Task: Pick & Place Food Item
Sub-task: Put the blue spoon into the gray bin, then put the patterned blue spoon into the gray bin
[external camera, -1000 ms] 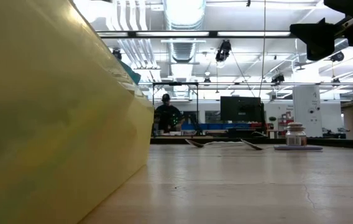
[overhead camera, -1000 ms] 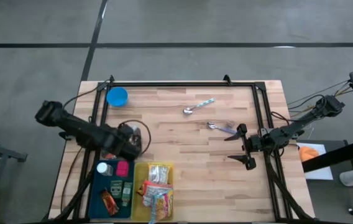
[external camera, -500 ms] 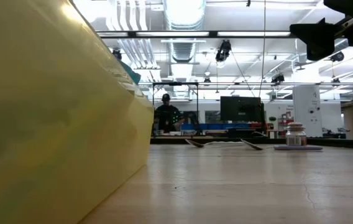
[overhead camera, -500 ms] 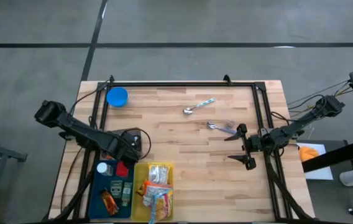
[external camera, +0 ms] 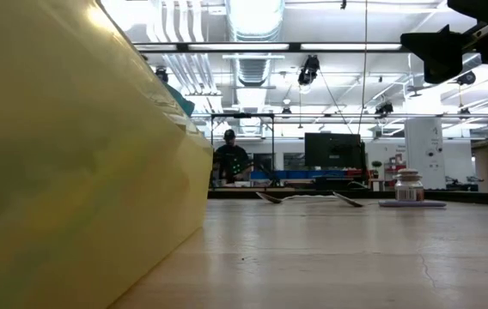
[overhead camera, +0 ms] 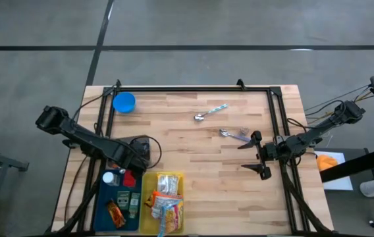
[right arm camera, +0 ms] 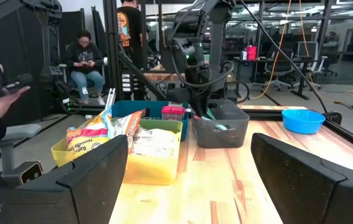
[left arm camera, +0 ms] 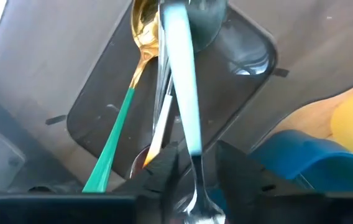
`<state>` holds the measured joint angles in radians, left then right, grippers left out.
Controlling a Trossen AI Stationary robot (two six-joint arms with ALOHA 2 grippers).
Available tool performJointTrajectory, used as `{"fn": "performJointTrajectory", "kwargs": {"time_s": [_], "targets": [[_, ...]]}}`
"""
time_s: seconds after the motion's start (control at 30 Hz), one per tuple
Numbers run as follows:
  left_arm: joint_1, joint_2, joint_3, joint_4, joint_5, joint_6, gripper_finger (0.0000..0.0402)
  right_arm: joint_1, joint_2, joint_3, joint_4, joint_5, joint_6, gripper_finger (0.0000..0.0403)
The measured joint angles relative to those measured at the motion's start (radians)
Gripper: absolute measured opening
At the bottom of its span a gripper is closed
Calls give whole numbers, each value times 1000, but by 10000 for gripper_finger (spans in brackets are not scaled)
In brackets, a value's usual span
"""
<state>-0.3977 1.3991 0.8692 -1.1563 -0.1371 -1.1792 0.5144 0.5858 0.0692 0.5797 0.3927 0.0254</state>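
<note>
The bench [overhead camera: 193, 158] lies under both of my arms. My left arm [overhead camera: 85, 137] reaches in so that my left jaws hang over a grey tray [left arm camera: 102, 106]. My right arm [overhead camera: 312, 137] waits at the far side of the bench, well apart, its right jaws spread wide and empty.

The yellow bin [right arm camera: 151, 171] sits just beside my left jaws, and the noodle packets [overhead camera: 167, 197] lie in it. Next to it is the blue bin [overhead camera: 101, 204], holding a red box [overhead camera: 130, 178] and other small packs. A blue bowl [overhead camera: 124, 102] stands farther off, beyond my left jaws.

My left jaws stand narrowly apart with the light-blue spoon [left arm camera: 179, 68] running between them; its handle shows a gap on both sides. A gold spoon with a green handle [left arm camera: 117, 140] lies in the tray beside it. 2 more spoons [overhead camera: 210, 113] [overhead camera: 234, 135] lie between my 2 sets of jaws.
</note>
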Motion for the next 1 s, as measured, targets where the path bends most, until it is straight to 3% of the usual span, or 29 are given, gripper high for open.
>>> {"fn": "performJointTrajectory", "kwargs": {"time_s": [0.23, 0.5, 0.63, 0.8, 1.0], "targets": [[0, -5, 0, 5, 0, 1, 172, 0, 0, 0, 0, 0, 0, 338], [0, -32, 37, -9, -9, 2, 182, 0, 0, 0, 0, 0, 0, 338], [0, -65, 88, -22, -117, 5, 182, 0, 0, 0, 0, 0, 0, 338], [23, -105, 148, 25, -358, -70, 182, 0, 0, 0, 0, 0, 0, 338], [134, -101, 164, 187, -410, -30, 182, 0, 0, 0, 0, 0, 0, 338]]}}
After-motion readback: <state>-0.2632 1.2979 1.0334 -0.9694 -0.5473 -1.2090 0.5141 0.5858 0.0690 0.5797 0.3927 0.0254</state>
